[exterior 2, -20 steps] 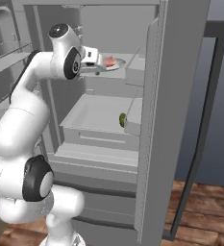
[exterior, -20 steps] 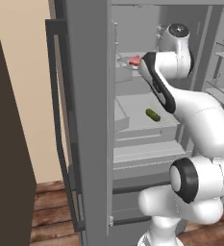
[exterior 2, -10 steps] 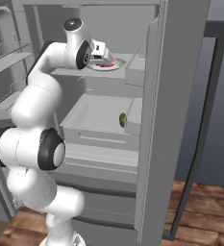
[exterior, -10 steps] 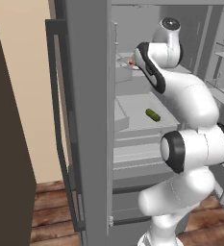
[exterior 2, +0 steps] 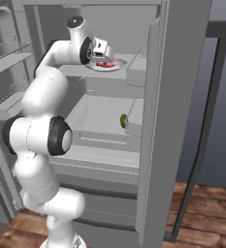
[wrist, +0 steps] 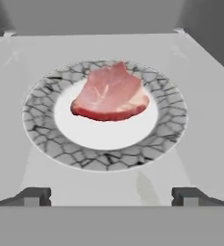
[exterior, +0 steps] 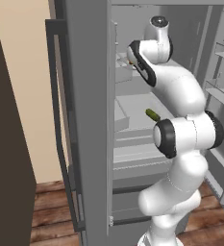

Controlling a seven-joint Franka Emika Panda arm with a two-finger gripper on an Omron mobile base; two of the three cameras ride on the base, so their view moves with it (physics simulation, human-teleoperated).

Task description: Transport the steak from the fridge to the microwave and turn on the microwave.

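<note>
Reaching into the open fridge (exterior 2: 182, 72) is where things stand, so this looks like the very first step: getting hold of the steak (wrist: 111, 93) before any trip to the microwave.

The steak sits on a white plate (wrist: 41, 129) with a grey crackle-pattern rim, on an upper fridge shelf (exterior 2: 134, 65). From the right base view you can see the claw (exterior 2: 106, 54) hovering just above and near the plate's edge, not touching the meat. In the hand view its two dark fingertips (wrist: 34, 196) sit wide apart at the bottom, nothing between them, so the claw is spread and empty, with the steak dead ahead and roughly centred.

A small green pickle (exterior 2: 123, 120) sits further down by the door side, well apart from all this, not what we want.

Next move, I'd guess: push forward and down so the fingers straddle the steak, then close. The slab is flat and low on the plate, so the tricky bit is probably getting low enough to catch the meat without clamping on the plate rim or shoving the whole plate back.
</note>
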